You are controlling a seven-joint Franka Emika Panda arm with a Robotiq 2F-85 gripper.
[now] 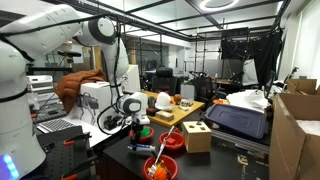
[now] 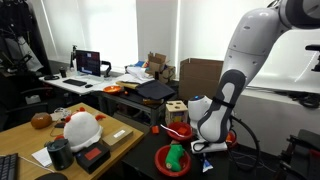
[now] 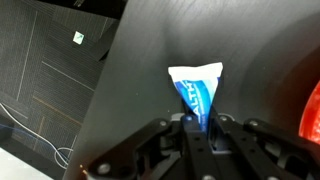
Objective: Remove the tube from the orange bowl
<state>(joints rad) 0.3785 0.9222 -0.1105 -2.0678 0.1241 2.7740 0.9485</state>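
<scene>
In the wrist view my gripper (image 3: 200, 125) is shut on the tube (image 3: 197, 88), a blue squeeze tube with a whitish flat end pointing away from the jaws. The tube hangs over the dark tabletop (image 3: 150, 60), outside any bowl. A red-orange rim, the orange bowl (image 3: 314, 110), shows at the right edge, apart from the tube. In both exterior views the gripper (image 1: 138, 125) (image 2: 206, 148) is low over the dark table among reddish bowls. The tube is small but visible there.
A red bowl (image 2: 178, 131) and a red bowl holding a green thing (image 2: 172, 160) stand beside the gripper. A wooden block (image 1: 197, 135) sits close by. A white helmet-like object (image 2: 80, 128) and clutter cover the wooden desk. A grid mat (image 3: 45, 60) lies beside the table.
</scene>
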